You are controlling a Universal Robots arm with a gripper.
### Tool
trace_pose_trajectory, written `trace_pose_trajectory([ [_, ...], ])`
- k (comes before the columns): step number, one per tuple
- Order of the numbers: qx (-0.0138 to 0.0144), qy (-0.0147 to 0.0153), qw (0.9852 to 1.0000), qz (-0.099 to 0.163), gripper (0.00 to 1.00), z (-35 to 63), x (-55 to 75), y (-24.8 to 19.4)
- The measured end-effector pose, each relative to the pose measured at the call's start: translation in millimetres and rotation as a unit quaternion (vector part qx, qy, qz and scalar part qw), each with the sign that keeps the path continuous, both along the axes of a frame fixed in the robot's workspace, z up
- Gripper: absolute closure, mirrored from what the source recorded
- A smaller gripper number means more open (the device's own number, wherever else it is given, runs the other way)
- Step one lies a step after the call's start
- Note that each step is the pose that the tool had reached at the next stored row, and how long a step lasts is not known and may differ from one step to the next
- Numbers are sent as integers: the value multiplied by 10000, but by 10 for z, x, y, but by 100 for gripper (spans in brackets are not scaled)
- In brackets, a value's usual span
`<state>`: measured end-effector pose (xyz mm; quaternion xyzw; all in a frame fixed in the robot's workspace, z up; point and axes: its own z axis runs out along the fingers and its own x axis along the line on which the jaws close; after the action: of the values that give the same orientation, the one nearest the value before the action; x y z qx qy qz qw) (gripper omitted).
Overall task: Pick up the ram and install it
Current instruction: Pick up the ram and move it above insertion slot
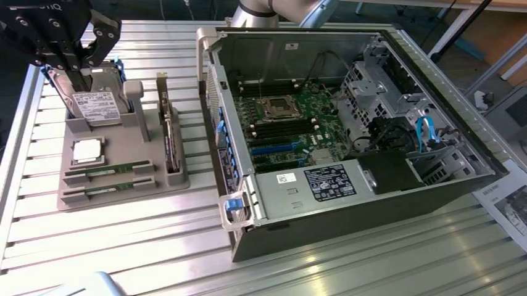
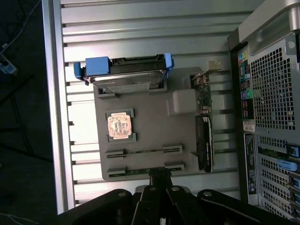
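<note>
Two ram sticks lie side by side in slots of a grey holder tray [image 1: 123,191], at the exterior view's left. The one farther back is ram [image 1: 108,169] and the nearer one is its twin [image 1: 107,189]. The wrist view sees them edge-on as thin lines, ram [image 2: 143,151] and its twin [image 2: 140,169]. My gripper [image 1: 73,65] hangs above the ram-stick end of the tray, well above the sticks. Its fingers are shut with nothing between them, and the gripper [image 2: 159,174] shows over the tray edge nearest the sticks.
The tray also holds a silver processor [image 1: 88,150], a hard drive [image 1: 99,106] with blue brackets and an upright expansion card [image 1: 169,139]. At the exterior view's right an open computer case [image 1: 461,185] lies on its side, motherboard [image 1: 292,120] exposed. Everything rests on a ribbed metal table [image 1: 123,246].
</note>
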<state>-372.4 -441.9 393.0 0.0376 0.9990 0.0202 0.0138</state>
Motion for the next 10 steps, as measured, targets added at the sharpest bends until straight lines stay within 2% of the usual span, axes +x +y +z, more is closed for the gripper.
trace_pose_trajectory([
  [6,0,0,9999,132,90,0,0,-4],
  [10,-3,1,9993,373,90,1,0,-5],
])
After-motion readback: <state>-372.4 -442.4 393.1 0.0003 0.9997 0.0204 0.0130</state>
